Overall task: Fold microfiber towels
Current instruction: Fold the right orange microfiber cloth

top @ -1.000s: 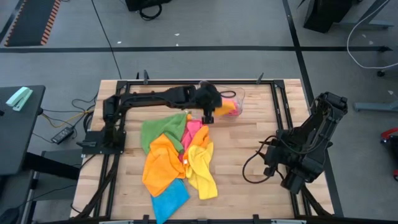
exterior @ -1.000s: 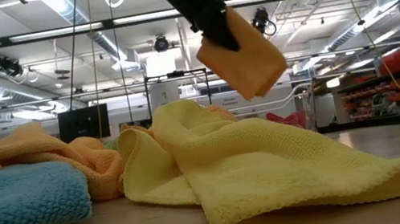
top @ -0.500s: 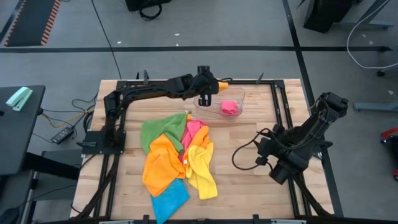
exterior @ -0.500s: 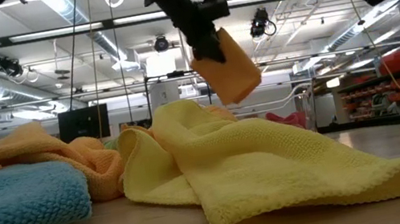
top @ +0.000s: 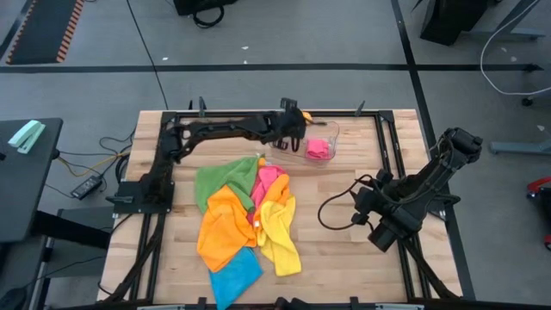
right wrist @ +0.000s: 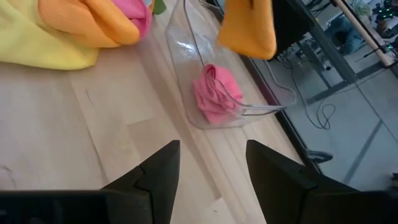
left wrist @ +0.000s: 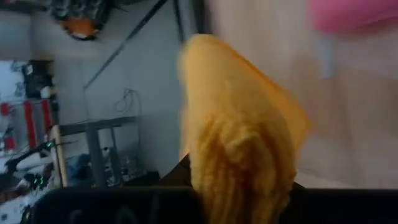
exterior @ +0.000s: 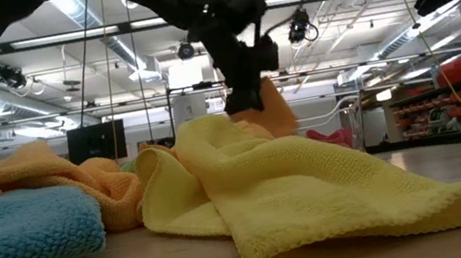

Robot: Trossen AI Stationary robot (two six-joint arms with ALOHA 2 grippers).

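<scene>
Presently the left claw (exterior: 245,100) grips a folded orange towel (exterior: 273,111), which hangs beneath it above the clear tray (top: 297,148); the right claw (right wrist: 208,165) stands released.

Clear plastic tray (top: 327,138) at table's (top: 344,258) far edge, black cable (top: 340,215) nr right side
</scene>
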